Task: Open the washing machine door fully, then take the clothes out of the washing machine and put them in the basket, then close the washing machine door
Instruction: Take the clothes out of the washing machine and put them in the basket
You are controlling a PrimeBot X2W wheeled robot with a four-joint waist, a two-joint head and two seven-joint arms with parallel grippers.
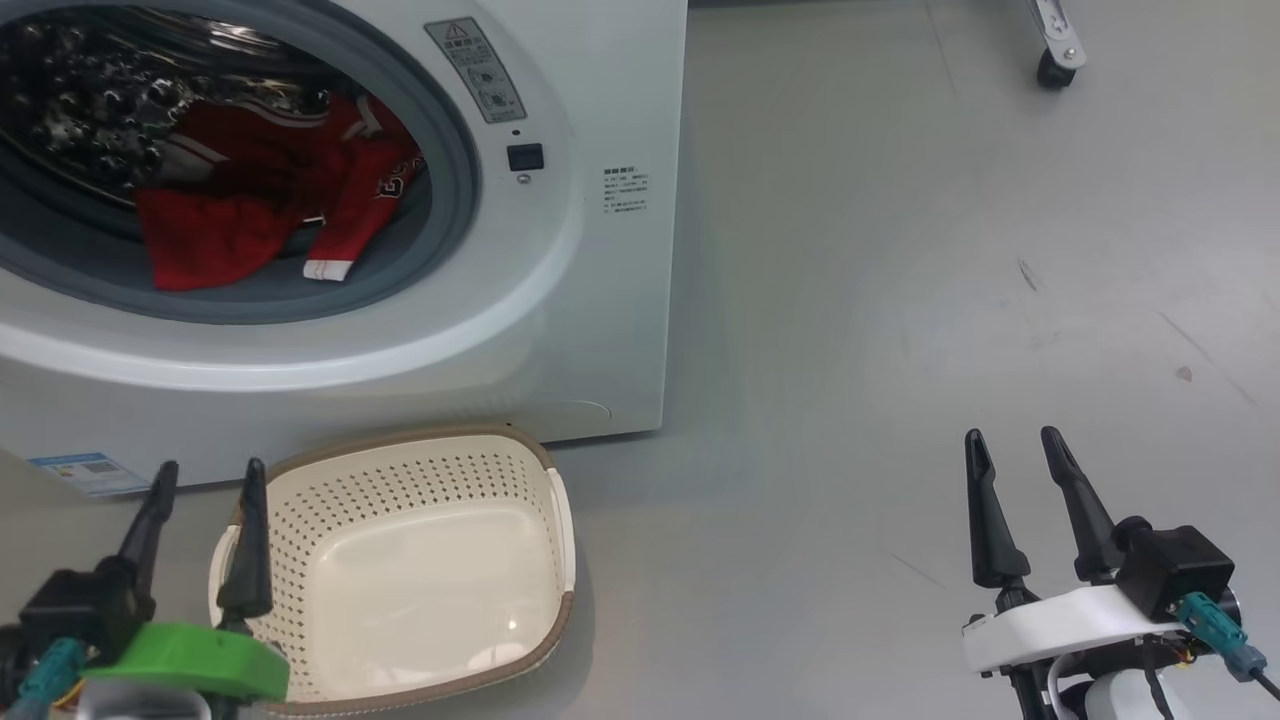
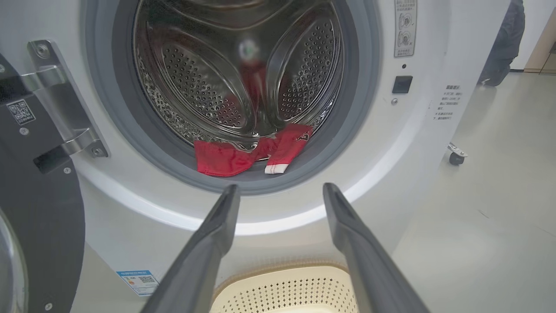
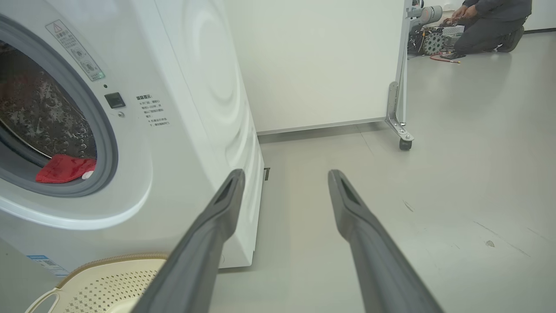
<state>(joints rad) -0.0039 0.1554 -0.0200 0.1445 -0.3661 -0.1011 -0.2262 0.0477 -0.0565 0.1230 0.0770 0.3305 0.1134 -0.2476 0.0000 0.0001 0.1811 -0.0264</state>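
Red white-trimmed clothes heaped in drum; left tool, right tool wide, empty.

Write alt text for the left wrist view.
Red clothes lie at the front of the open washing machine's drum, draped onto the grey gasket. The open left gripper points toward them, with the cream basket below and the black-rimmed door open at left.

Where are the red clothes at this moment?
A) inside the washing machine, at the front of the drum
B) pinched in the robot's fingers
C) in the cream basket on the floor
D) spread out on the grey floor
A: the red clothes lie inside the washing machine, draped over the lower edge of its round opening, while the basket in front of it holds nothing.
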